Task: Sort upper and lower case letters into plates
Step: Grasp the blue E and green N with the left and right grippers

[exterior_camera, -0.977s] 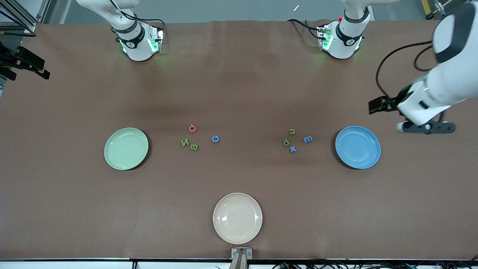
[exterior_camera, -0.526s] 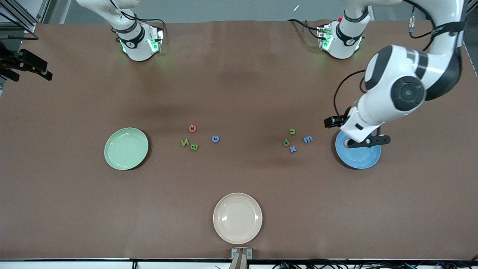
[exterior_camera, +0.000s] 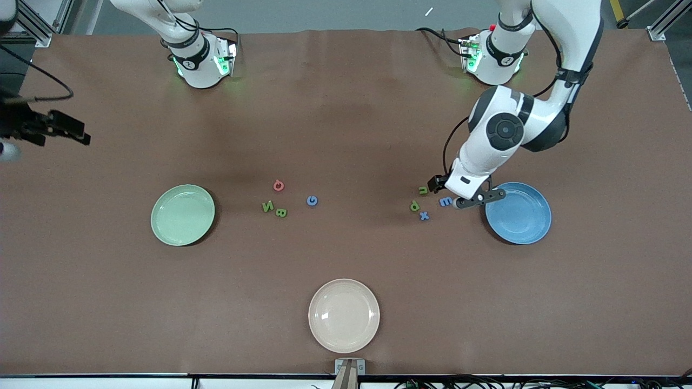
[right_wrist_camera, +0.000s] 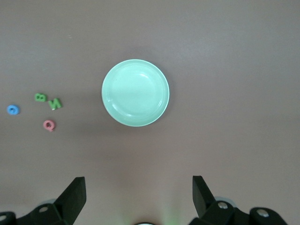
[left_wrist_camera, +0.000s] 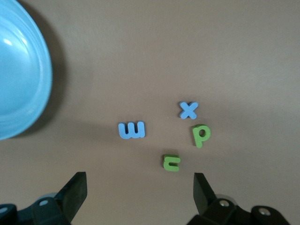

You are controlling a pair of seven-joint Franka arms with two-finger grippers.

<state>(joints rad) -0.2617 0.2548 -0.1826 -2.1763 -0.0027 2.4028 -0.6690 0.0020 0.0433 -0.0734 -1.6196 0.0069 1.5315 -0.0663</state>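
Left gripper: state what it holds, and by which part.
Nothing. The left gripper is open over the table beside the small blue toy letter m, empty-fingered. The right gripper is open and empty too.

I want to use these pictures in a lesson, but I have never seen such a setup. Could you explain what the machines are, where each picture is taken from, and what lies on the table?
Two robot arms stand at a brown table. One picture looks down from a high camera facing them; the other two come from cameras on each arm's wrist.

The left claw hangs open over a cluster of small toy letters, two blue and two green, beside a blue plate. The right claw, also open, is moving high above the table near a pale green plate. A second cluster, two green, one red and one blue, lies beside that plate. A cream plate sits nearest the high camera.

Neither claw holds anything, and all three plates hold no letters.
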